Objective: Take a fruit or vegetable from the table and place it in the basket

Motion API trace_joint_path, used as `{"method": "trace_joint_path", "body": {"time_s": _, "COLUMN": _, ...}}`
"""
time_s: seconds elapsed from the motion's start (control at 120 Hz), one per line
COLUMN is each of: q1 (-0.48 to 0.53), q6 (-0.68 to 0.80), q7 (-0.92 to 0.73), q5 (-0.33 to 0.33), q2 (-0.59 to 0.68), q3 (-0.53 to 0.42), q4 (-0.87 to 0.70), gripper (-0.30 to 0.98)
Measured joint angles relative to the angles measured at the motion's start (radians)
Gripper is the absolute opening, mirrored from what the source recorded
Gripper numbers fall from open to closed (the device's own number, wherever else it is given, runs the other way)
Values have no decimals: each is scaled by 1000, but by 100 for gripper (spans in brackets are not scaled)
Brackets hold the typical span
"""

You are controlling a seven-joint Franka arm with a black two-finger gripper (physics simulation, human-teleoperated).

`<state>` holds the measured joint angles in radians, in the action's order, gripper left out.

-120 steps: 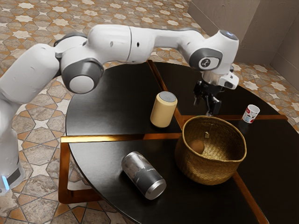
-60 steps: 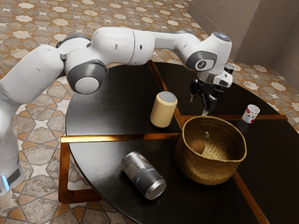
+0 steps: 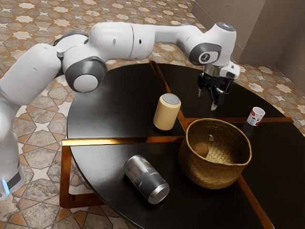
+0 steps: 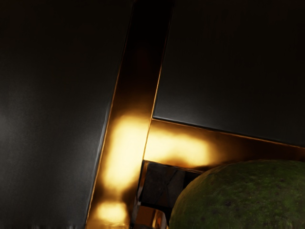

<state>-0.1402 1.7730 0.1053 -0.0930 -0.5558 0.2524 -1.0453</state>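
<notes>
While hanging above the dark table (image 3: 112,105), got the gripper (image 3: 207,101) open, fingers (image 3: 216,98) clearly apart. Can see a big green fruit or veg (image 4: 243,200) near the gripper in the wrist view, bumpy skin and all, partly cut off by the edge of the view. Looks to be down under the hand rather than gripped, tbh, but can't tell exactly how far below. Can spot the wooden trim (image 4: 133,78) below the gripper too, meeting in a T right by the green one.

Got the woven basket (image 3: 217,175) lower than the gripper and just beside it, toward the exterior camera, with a roundish brown thing (image 3: 200,150) inside. Seeing a tan can (image 3: 166,114) upright near the gripper, off to the exterior view's left, plus a white and red cup (image 3: 256,116) to the exterior view's right. Also got a silver-grey can (image 3: 146,179) lying on its side, well apart from the gripper, past the tan can toward the camera.
</notes>
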Motion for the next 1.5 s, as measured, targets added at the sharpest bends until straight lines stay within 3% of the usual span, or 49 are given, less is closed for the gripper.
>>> {"method": "trace_joint_path", "body": {"time_s": 0.083, "q1": -12, "q6": -82, "q7": -1, "q5": 72, "q2": 69, "q3": 3, "q4": -4, "gripper": 69}}
{"method": "trace_joint_path", "body": {"time_s": 0.183, "q1": 17, "q6": -149, "q7": 5, "q5": 107, "q2": 94, "q3": 3, "q4": -3, "gripper": 69}}
{"method": "trace_joint_path", "body": {"time_s": 0.417, "q1": 121, "q6": -250, "q7": 147, "q5": -23, "q2": 123, "q3": 1, "q4": -3, "gripper": 69}}
{"method": "trace_joint_path", "body": {"time_s": 0.5, "q1": 126, "q6": -244, "q7": 14, "q5": -3, "q2": 131, "q3": -23, "q4": -4, "gripper": 69}}
{"method": "trace_joint_path", "body": {"time_s": 0.567, "q1": 165, "q6": -257, "q7": -121, "q5": -33, "q2": 127, "q3": -52, "q4": -15, "gripper": 69}}
{"method": "trace_joint_path", "body": {"time_s": 0.692, "q1": 67, "q6": -267, "q7": -369, "q5": 124, "q2": 125, "q3": -150, "q4": -17, "gripper": 68}}
{"method": "trace_joint_path", "body": {"time_s": 0.858, "q1": 79, "q6": -158, "q7": -628, "q5": 199, "q2": 108, "q3": -160, "q4": -19, "gripper": 68}}
{"method": "trace_joint_path", "body": {"time_s": 1.192, "q1": 187, "q6": 104, "q7": -981, "q5": 223, "q2": 29, "q3": -163, "q4": -15, "gripper": 69}}
{"method": "trace_joint_path", "body": {"time_s": 1.5, "q1": 188, "q6": 209, "q7": -1158, "q5": 194, "q2": -28, "q3": -245, "q4": -17, "gripper": 69}}
